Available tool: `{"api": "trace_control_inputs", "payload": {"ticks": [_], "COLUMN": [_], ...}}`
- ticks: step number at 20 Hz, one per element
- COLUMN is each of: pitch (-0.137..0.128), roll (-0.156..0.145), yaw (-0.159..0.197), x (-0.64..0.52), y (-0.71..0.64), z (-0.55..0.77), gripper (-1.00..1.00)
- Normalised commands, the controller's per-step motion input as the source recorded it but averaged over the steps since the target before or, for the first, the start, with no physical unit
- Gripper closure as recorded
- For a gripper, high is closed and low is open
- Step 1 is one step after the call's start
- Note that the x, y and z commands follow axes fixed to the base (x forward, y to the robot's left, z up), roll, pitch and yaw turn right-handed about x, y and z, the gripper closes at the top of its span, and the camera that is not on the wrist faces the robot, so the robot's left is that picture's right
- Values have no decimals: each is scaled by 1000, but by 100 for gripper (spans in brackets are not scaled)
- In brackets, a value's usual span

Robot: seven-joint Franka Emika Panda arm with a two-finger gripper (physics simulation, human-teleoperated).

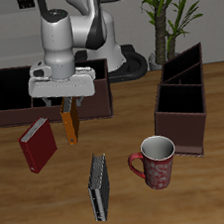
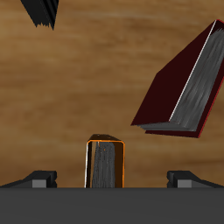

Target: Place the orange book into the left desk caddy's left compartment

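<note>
The orange book [image 1: 70, 124] stands upright on end on the table, in front of the broadside caddy. My gripper [image 1: 67, 104] is low over its top, open, with one finger on each side of it. In the wrist view the book's pale page edge and orange covers [image 2: 103, 163] sit midway between my fingers [image 2: 42, 179], with a clear gap on both sides. The left desk caddy [image 1: 181, 103], dark maroon-brown and seen short-end-on, stands apart across the table. Its taller, sloping left compartment [image 1: 186, 69] is the farther end.
A dark-red book [image 1: 37, 146] [image 2: 179, 83] stands at an angle beside the orange book. A dark grey-black book [image 1: 99, 188] stands nearer the front edge. A red patterned mug [image 1: 156, 161] stands before the left caddy. The broadside caddy [image 1: 12, 97] is behind my gripper.
</note>
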Motion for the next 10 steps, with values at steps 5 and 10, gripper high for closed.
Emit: {"api": "trace_control_inputs", "payload": {"ticks": [5,10], "pitch": [28,54], "roll": [-2,52], "yaw": [-16,18], "x": [65,49], "y": [-35,98], "z": [-260,-375], "gripper": [-100,100]}}
